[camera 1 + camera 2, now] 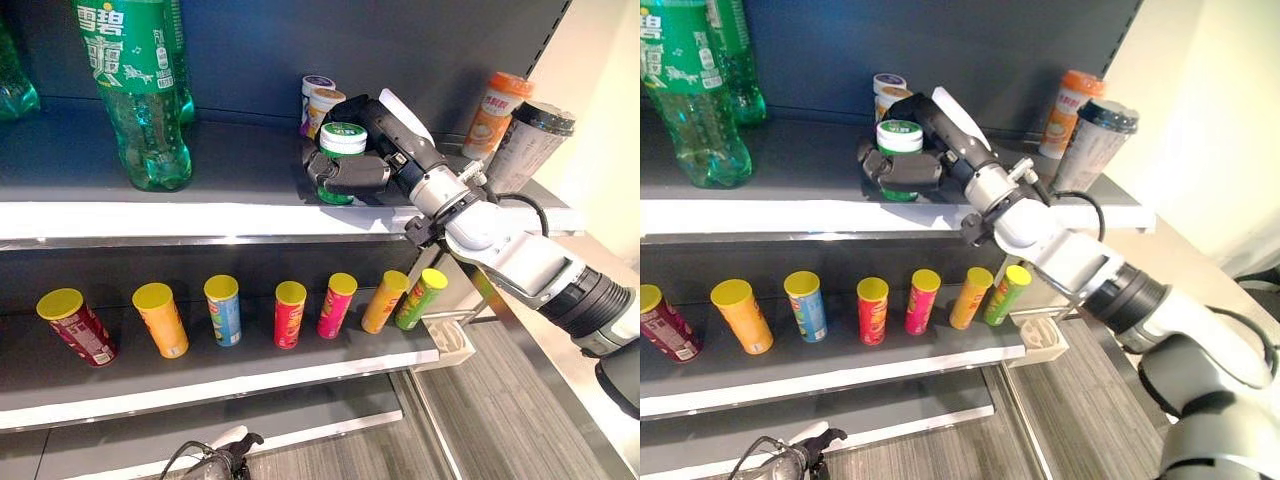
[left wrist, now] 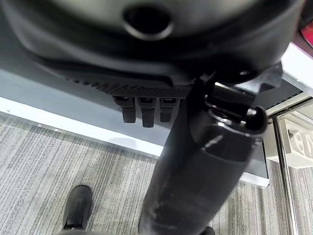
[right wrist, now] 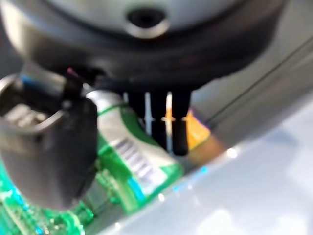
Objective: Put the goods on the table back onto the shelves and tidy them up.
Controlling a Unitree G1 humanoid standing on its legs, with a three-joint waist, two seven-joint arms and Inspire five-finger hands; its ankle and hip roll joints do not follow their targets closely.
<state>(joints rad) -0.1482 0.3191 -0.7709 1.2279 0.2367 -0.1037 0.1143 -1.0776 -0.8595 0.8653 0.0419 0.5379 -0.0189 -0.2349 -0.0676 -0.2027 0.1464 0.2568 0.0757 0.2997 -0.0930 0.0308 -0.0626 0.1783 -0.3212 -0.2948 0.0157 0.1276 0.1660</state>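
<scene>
Right hand (image 1: 352, 172) grips green can (image 1: 342, 140) on upper shelf (image 1: 240, 175).

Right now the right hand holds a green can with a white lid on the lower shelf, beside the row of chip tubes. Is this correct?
Not quite. The right hand is curled round the green can on the upper shelf, as the left eye view shows, in front of two small cans. The row of chip tubes stands on the lower shelf.

A shop: grey display shelves (image 1: 250, 215) of soda bottles (image 1: 140, 90) and crisp tubes (image 1: 222, 310).
</scene>
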